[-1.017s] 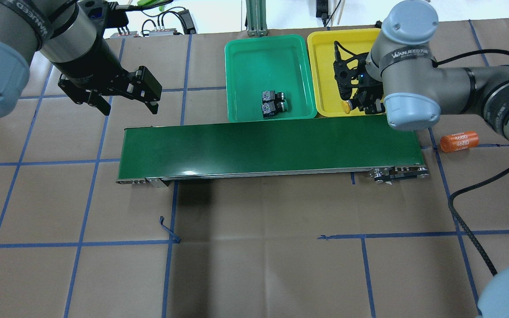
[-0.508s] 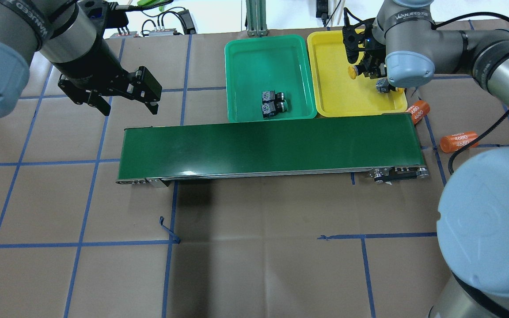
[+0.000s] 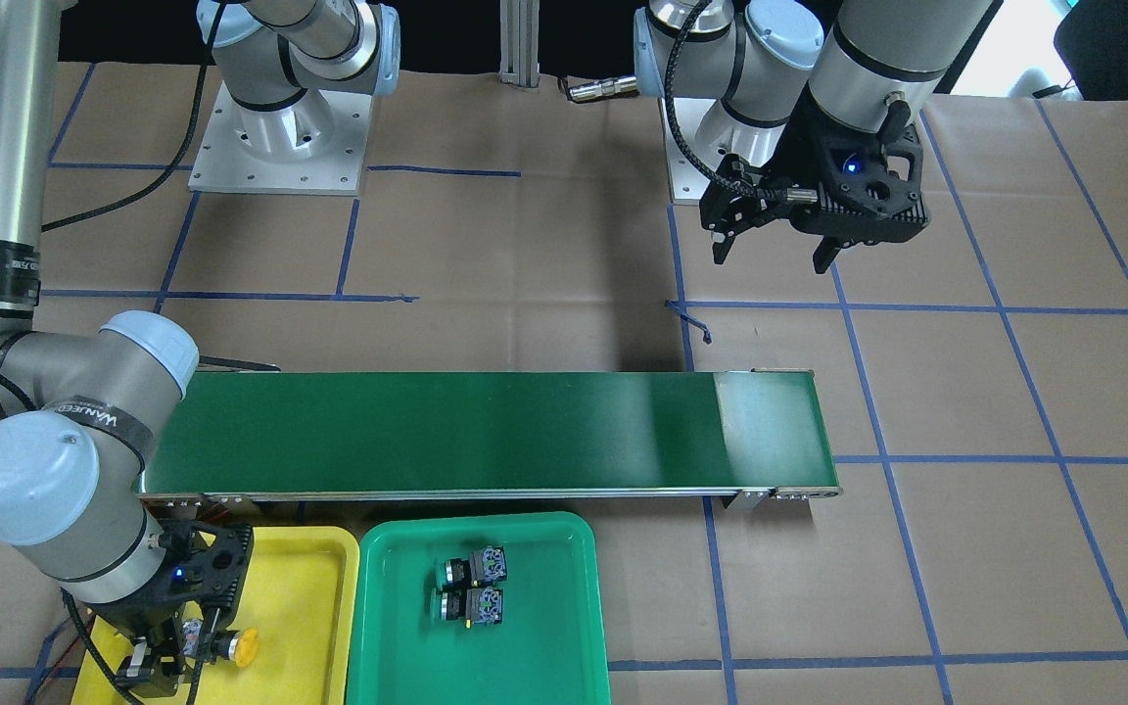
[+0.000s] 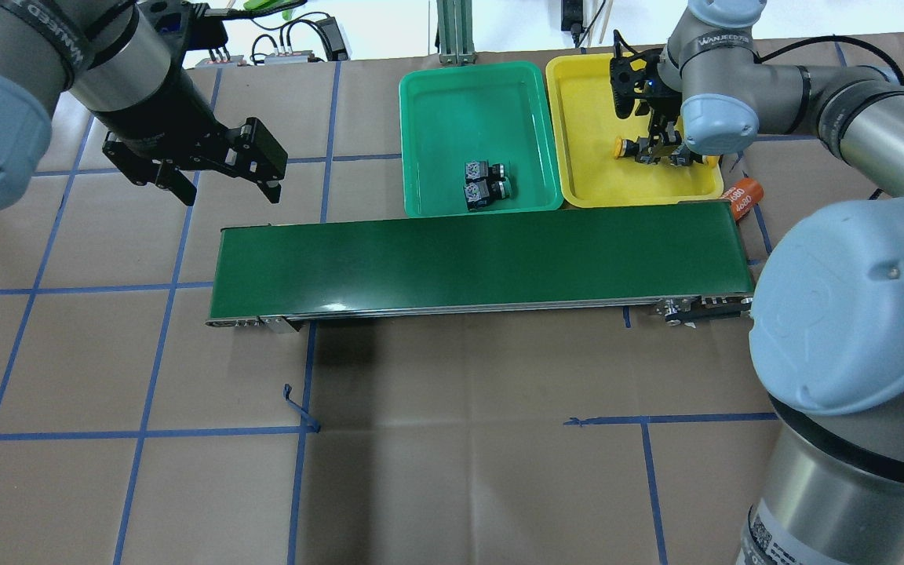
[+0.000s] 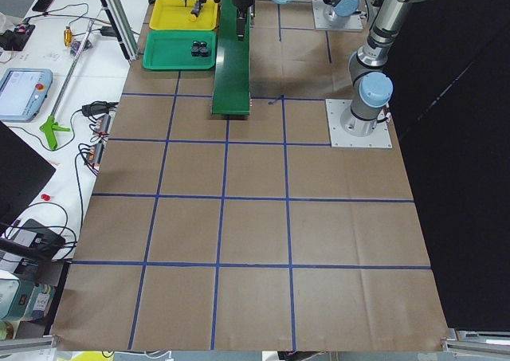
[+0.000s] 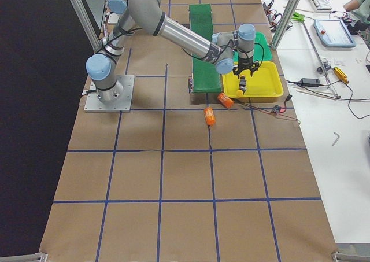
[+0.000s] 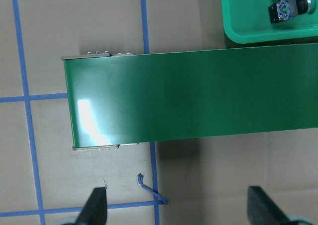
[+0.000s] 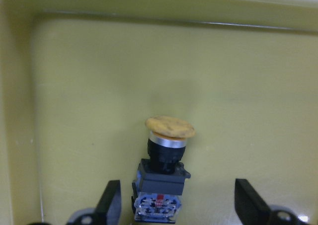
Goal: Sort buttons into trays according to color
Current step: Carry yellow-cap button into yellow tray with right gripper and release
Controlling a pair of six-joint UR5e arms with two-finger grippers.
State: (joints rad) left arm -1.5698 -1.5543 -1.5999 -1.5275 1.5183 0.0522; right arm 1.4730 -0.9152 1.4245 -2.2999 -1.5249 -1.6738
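My right gripper (image 8: 178,207) is open low over the yellow tray (image 4: 593,110). A yellow button (image 8: 166,158) lies on the tray floor between its spread fingers, with neither finger touching it. The overhead view shows this button (image 4: 621,147) with its cap pointing left. A second yellow button (image 4: 708,161) peeks out by the tray's right rim, mostly hidden by the wrist. Two green buttons (image 4: 486,182) lie side by side in the green tray (image 4: 468,69). My left gripper (image 4: 228,192) hangs open and empty above the table, beyond the conveyor's left end.
A long dark green conveyor belt (image 4: 475,255) runs across the table in front of both trays. An orange cylinder marked 4680 (image 4: 742,196) lies by the belt's right end, and a further one (image 6: 210,116) lies on the table nearby. My right arm's elbow (image 4: 852,314) fills the overhead view's right side.
My right gripper carried the yellow button from the tray's near edge to its far part, then back to mid-tray and lower. The right elbow swung into view. The left arm stayed still.
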